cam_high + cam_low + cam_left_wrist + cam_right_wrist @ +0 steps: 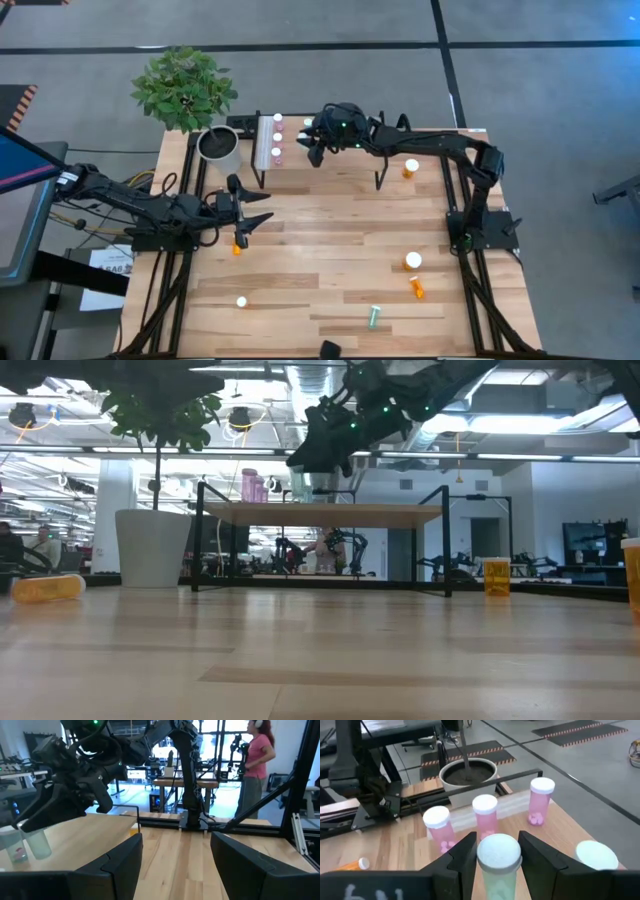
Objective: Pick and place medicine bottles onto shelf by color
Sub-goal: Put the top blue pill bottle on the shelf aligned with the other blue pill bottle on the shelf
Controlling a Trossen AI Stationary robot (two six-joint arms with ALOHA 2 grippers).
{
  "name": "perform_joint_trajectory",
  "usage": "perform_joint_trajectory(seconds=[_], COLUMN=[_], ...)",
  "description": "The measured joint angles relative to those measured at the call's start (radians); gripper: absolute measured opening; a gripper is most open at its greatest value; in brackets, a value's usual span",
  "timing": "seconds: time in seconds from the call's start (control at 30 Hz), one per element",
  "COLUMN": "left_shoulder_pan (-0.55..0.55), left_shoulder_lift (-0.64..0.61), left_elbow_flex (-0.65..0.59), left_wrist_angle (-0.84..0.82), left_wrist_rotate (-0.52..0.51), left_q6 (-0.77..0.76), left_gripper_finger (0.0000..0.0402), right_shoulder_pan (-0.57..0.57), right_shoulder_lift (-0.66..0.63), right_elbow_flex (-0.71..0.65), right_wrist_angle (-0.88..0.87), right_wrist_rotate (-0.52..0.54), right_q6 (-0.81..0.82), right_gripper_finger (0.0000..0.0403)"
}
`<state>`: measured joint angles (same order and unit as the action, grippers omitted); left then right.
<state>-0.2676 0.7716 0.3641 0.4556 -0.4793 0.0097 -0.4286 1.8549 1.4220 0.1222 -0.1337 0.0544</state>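
No legible text anywhere, sheet of paper [108, 263] beside the table's left edge bearing dark print too small to read (high view), yellow sign [497, 574] in the background room blurred, its markings unreadable

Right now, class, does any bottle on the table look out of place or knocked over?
Yes. Three lie on their sides: a small orange bottle near the left gripper, another orange one, and a green bottle near the front edge.
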Motion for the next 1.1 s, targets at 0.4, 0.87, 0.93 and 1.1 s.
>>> perform_joint_trajectory(seconds=[0.4, 0.87, 0.93, 1.1], left_shoulder_pan=[0.0, 0.0, 0.0, 0.0], left_shoulder_lift=[0.0, 0.0, 0.0, 0.0], left_elbow_flex=[0.0, 0.0, 0.0, 0.0], left_wrist_angle=[-0.038, -0.042, -0.042, -0.042], left_wrist_rotate=[-0.001, -0.003, -0.004, -0.006], left_q6=[-0.028, -0.035, -0.034, -0.032], left_gripper_finger=[0.0222, 0.0222, 0.0222, 0.0222], right_shoulder_pan=[0.012, -0.014, -0.022, -0.033], right_shoulder_lift=[-0.012, -0.012, -0.012, -0.012], right_elbow_flex=[-0.148, -0.188, -0.188, -0.188], right_wrist_angle=[0.188, 0.301, 0.298, 0.293], right_wrist_rotate=[-0.001, 0.0, 0.002, 0.008], right_q6=[0.044, 0.015, 0.012, -0.005], right_gripper_finger=[0.0156, 0.0159, 0.016, 0.016])
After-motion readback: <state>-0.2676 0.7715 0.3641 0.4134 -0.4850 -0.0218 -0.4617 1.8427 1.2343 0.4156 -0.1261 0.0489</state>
